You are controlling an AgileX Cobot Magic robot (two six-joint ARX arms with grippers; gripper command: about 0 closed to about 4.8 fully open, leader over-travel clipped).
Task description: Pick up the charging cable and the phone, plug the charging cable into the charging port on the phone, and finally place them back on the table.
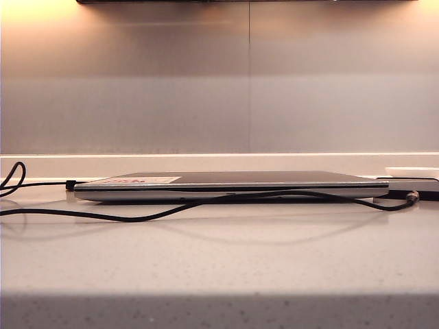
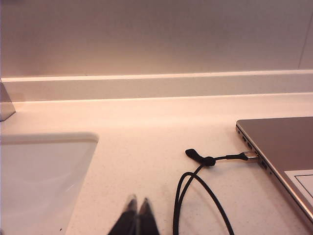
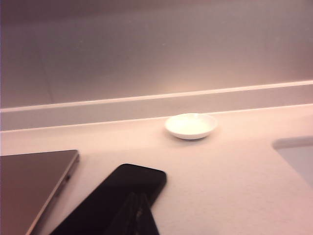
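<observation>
Nothing of the task appears done: neither gripper holds anything, and both task items lie on the table (image 1: 219, 260). The left gripper (image 2: 137, 215) is held well above the pale speckled countertop with its black fingers pressed together and empty. In its wrist view a black cable loops across the surface; that lead ends in a small black plug (image 2: 244, 156) seated in the side of the silver laptop (image 2: 288, 152), so it is probably not the one wanted. The charging cable (image 1: 171, 211), seen in the exterior view, runs along the front of the closed laptop to a small metal plug (image 1: 412, 197) lying loose at the far right, out of the left wrist view. The right gripper (image 3: 139, 215) is likewise closed and holds nothing; it hovers directly over the near end of the phone (image 3: 117, 196), which lies flat just beside the laptop's corner, with a small white dish (image 3: 191, 126) well beyond it near the wall. Both pickups, the plugging and the final set-down all remain. The fingers would likely need to spread before either grasp.
</observation>
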